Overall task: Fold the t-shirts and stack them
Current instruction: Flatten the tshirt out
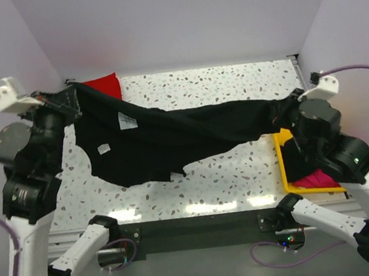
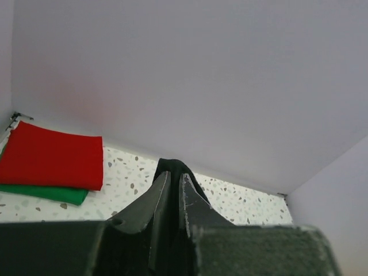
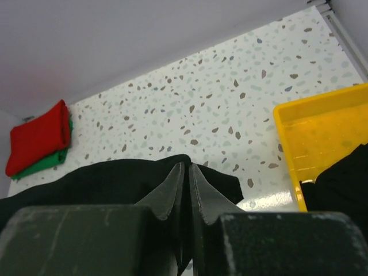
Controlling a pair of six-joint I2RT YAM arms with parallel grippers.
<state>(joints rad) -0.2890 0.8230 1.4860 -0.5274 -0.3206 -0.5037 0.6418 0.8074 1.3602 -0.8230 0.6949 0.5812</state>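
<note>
Cloth stretched between two robot arms: a black t-shirt [image 1: 171, 136] hangs spread out above a speckled table [image 1: 229, 179]. The left gripper [image 2: 174, 175] is clamped on one end at the far left corner, and the right gripper [image 3: 185, 167] is pinched shut on the other end at the right side. A white label [image 1: 127, 120] and a smaller white tag [image 1: 103, 148] show on the fabric; any print on them is too small to read. At the far left corner a folded red t-shirt [image 2: 52, 155] lies on top of a folded green t-shirt [image 2: 46, 194]. A yellow tray [image 3: 316, 132] at the right edge holds a pink t-shirt [image 1: 316, 179] and a second black t-shirt [image 3: 345, 184]
</note>
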